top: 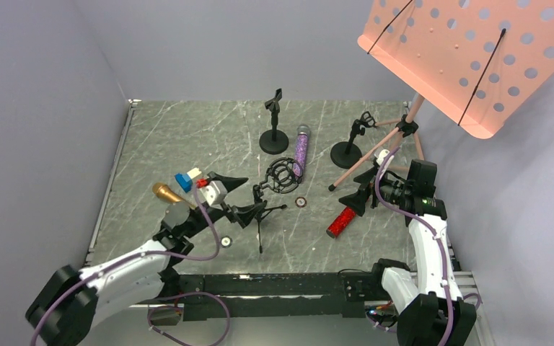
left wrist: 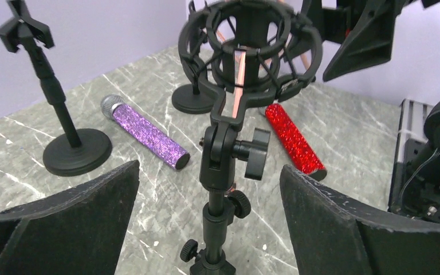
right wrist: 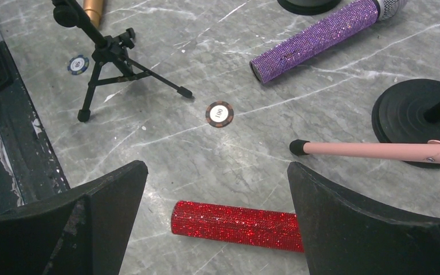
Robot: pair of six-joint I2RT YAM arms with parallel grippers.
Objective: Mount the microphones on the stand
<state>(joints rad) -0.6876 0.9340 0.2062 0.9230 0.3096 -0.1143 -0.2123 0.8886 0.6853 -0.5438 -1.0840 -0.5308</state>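
The gold microphone (top: 164,192) lies on the table (top: 187,130) behind your left gripper (left wrist: 209,172), outside its gap; those jaws stand wide open and grip nothing, with the stem of the tripod shock-mount stand (left wrist: 217,149) upright between them, touching neither. Beyond the jaws, the purple microphone (left wrist: 144,132) lies on one side of the stem and the red microphone (right wrist: 235,224) on the other. Your right gripper (right wrist: 216,172) is also wide open and empty, hovering over the red microphone, one end hidden under a jaw. A pick-up looks next; centre the barrel in the gap, square the jaws across it, then descend; mind the pink music-stand leg (right wrist: 372,150) just ahead.
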